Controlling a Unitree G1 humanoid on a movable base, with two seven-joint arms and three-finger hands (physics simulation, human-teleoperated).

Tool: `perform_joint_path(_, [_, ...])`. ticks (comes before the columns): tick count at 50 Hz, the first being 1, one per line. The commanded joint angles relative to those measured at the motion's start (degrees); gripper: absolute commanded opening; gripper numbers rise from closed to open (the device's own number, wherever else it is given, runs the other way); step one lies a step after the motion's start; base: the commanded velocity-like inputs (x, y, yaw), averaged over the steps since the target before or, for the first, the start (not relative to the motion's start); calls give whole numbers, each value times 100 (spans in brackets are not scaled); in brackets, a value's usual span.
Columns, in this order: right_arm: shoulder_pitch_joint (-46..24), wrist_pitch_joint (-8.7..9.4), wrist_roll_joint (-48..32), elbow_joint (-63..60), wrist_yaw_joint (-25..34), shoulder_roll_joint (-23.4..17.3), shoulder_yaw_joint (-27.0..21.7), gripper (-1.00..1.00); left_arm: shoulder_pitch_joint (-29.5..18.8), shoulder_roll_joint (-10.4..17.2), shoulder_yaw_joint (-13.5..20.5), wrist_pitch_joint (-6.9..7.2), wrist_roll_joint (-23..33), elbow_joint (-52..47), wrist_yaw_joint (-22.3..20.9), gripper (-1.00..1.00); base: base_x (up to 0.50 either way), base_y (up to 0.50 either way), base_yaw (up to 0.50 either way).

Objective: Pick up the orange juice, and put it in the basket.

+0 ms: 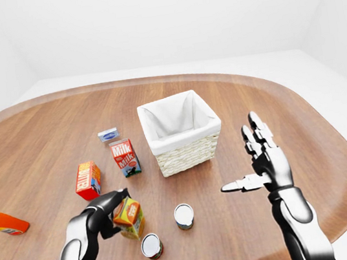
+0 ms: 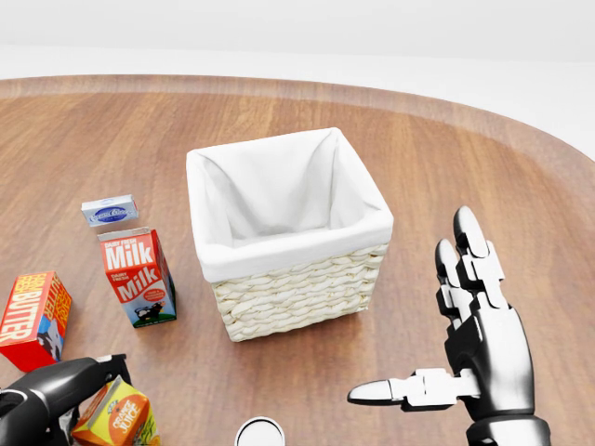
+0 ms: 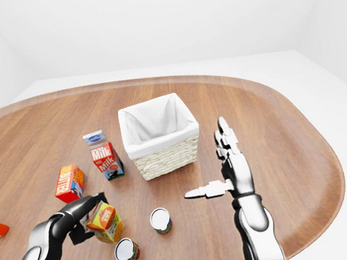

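Curling my left hand point(image 1: 104, 213) round the orange juice carton point(image 1: 129, 218) (wood table), my right hand point(image 1: 264, 162) stood wide.

I see a wooden surface point(image 1: 275, 108) with a smooth, faintly glossy grain. The basket point(image 2: 297, 295) is rough pale wicker lined with matt white cloth. The orange juice point(image 1: 129, 217) looks like printed carton, and my right hand point(image 2: 469, 348) like smooth white plastic with dark joints.
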Motion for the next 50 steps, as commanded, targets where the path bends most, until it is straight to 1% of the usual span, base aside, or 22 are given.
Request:
perform_joint_path(1, [-9, 43, 13, -25, -9, -1, -11, 100, -59, -109, -16, 0, -160, 265, 51, -100, 0, 0, 0])
perform_joint_path(3, [4, 38, 7, -34, -10, 0, -7, 100, -65, -94, -23, 0, -148, 272, 74, -100, 0, 0, 0])
perform_joint_path(4, [12, 10, -2, -15, -7, 1, -3, 100, -71, -84, -27, 0, -135, 286, 88, -100, 0, 0, 0])
perform_joint_path(5, [0, -36, -7, 52, -6, -3, -16, 100, -75, -67, -61, 0, -249, 271, 38, -100, 0, 0, 0])
perform_joint_path(10, [-27, 37, 19, 0, -15, -4, -38, 100, -91, -40, -83, 0, -420, 255, -115, -100, 0, 0, 0])
perform_joint_path(14, [-18, -35, 9, 78, -12, 1, -33, 100, -101, -49, -69, 0, -445, 273, -140, -100, 0, 0, 0])
perform_joint_path(16, [-18, -38, 5, 86, -12, -1, -28, 100, -116, -51, -58, 0, -425, 312, -116, -100, 0, 0, 0])
perform_joint_path(17, [-21, -40, 1, 88, -13, -1, -25, 100, -147, -39, -36, 0, -401, 353, -68, -100, 0, 0, 0])
perform_joint_path(19, [-20, -56, -6, 111, -10, 1, -9, 100, -238, -59, 90, 0, -61, 386, 237, -100, 0, 0, 0])
perform_joint_path(22, [1, -72, -17, 110, -8, 5, 18, 100, -304, 10, 97, 0, 22, 420, 390, -100, 0, 0, 0])
perform_joint_path(25, [-14, -41, -10, 90, -5, -2, 17, 100, -372, 129, 87, 0, -111, 441, 371, -100, 0, 0, 0])
perform_joint_path(26, [-15, -23, -1, 72, -4, -3, 12, 100, -397, 153, 116, 0, -126, 412, 384, -100, 0, 0, 0])
perform_joint_path(27, [-13, -22, -4, 62, -7, -2, 11, 100, -430, 148, 177, 0, -49, 359, 496, -100, 0, 0, 0])
perform_joint_path(28, [-10, -17, -5, 56, -8, -1, 13, 100, -456, 193, 126, 0, -160, 406, 413, -100, 1, 0, 0])
perform_joint_path(29, [-3, -26, -10, 54, -9, 2, 20, 100, -490, 205, 184, 0, -219, 295, 442, -100, 0, 0, 0])
perform_joint_path(31, [1, -20, -10, 45, -7, 2, 26, 100, -524, 240, 161, 0, -461, 238, 310, -100, 0, 0, 0])
perform_joint_path(35, [-13, 37, 2, -8, -8, -4, 13, 100, -608, 228, 255, 0, -579, 132, 339, -100, 0, 0, 0])
perform_joint_path(39, [-9, 29, -12, -6, -10, 0, 19, 100, -641, 323, 238, 0, -1037, 28, 10, -100, 0, 0, 0])
perform_joint_path(42, [7, 7, -12, 3, -8, 5, 29, 100, -624, 312, 274, 0, -1186, -33, -124, -100, 0, 0, 0])
perform_joint_path(44, [13, -18, -13, 30, -1, 5, 37, 100, -631, 292, 350, 0, -1135, -70, -128, -100, 0, 0, 0])
perform_joint_path(46, [-1, -15, -8, 36, -3, 2, 30, 100, -631, 346, 346, 0, -1258, -113, -162, -100, 0, 0, 0])
perform_joint_path(50, [-4, -5, -8, 27, -10, 2, 26, 100, -625, 339, 371, 0, -1358, -172, -162, -100, 0, 0, 0])
